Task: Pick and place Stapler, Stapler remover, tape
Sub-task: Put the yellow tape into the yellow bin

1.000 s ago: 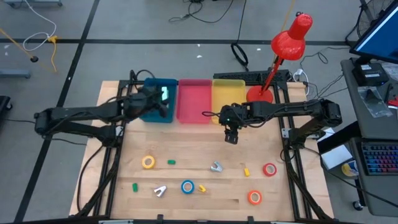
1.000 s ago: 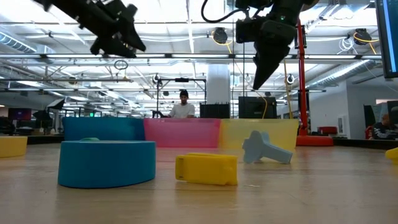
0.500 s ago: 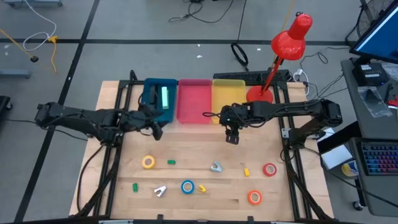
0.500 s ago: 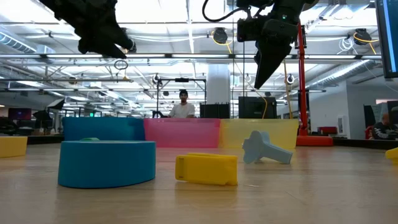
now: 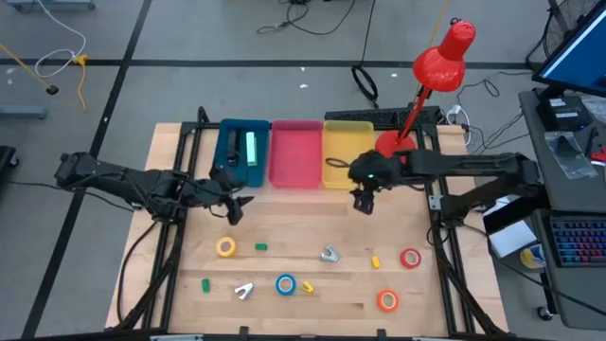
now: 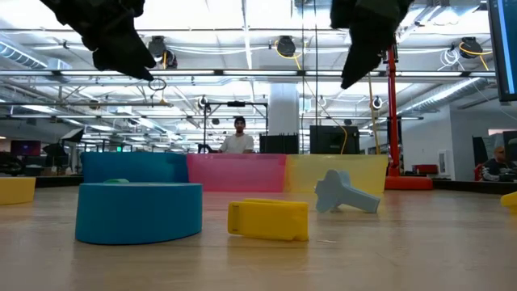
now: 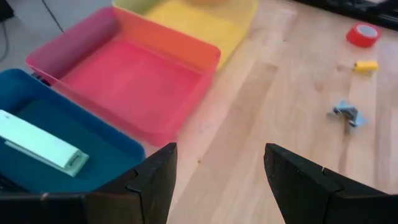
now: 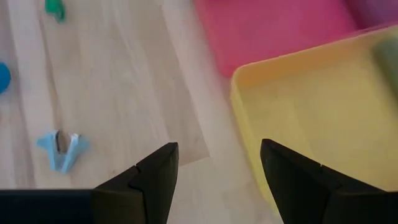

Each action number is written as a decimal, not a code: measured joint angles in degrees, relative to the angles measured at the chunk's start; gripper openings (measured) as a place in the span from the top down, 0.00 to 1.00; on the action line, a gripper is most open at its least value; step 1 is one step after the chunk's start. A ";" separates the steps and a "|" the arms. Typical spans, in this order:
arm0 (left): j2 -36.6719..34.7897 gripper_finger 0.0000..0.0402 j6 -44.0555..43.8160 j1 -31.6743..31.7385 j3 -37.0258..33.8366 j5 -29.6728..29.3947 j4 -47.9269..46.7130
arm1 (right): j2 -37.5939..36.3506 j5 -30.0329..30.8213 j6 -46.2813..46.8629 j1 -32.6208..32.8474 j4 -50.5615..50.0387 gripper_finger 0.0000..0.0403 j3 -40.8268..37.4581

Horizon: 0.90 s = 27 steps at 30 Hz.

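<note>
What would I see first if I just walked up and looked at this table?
Probably the three bright bins in a row at the back of the table: a blue bin holding a pale green stapler, a pink bin and a yellow bin. Next the big red lamp at the back right corner. Colourful tape rolls, like the yellow one, dot the front of the table.

We hold our left gripper (image 5: pixel 234 204) raised over the table's left half, fingers apart and empty. Our right gripper (image 5: pixel 365 200) hangs mid-table toward the far edge, likewise parted.
</note>
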 joint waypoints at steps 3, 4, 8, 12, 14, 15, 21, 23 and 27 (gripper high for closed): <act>0.00 0.40 0.04 -0.13 0.00 1.75 -0.03 | -6.52 -0.06 4.06 0.00 3.04 0.45 -5.40; 0.00 0.40 0.06 -0.14 0.00 2.22 -0.04 | -8.86 -0.09 5.48 0.00 4.50 0.45 -7.24; 0.00 0.40 0.87 -0.14 0.00 4.92 -0.03 | -18.16 -0.16 10.76 0.00 10.22 0.45 -14.86; 0.00 0.40 1.92 -0.13 0.00 7.03 -0.03 | -26.87 -0.14 13.85 0.00 15.96 0.45 -21.62; 0.00 0.40 1.94 -0.12 0.00 7.76 -0.03 | -30.70 -0.14 14.81 0.00 18.25 0.45 -24.57; -0.01 0.40 1.86 -0.13 0.00 8.03 -0.03 | -32.44 -0.14 15.24 0.00 19.12 0.45 -25.93; -0.01 0.40 1.82 -1.10 0.00 8.80 -0.03 | -40.21 -0.14 16.03 0.00 21.09 0.45 -31.29; -0.01 0.40 1.66 -1.41 0.00 8.77 -0.04 | -41.82 -0.14 15.54 0.00 21.08 0.45 -32.56; 0.00 0.40 -2.34 -1.99 0.00 8.63 -0.03 | -45.33 -0.13 14.93 0.00 21.08 0.45 -35.26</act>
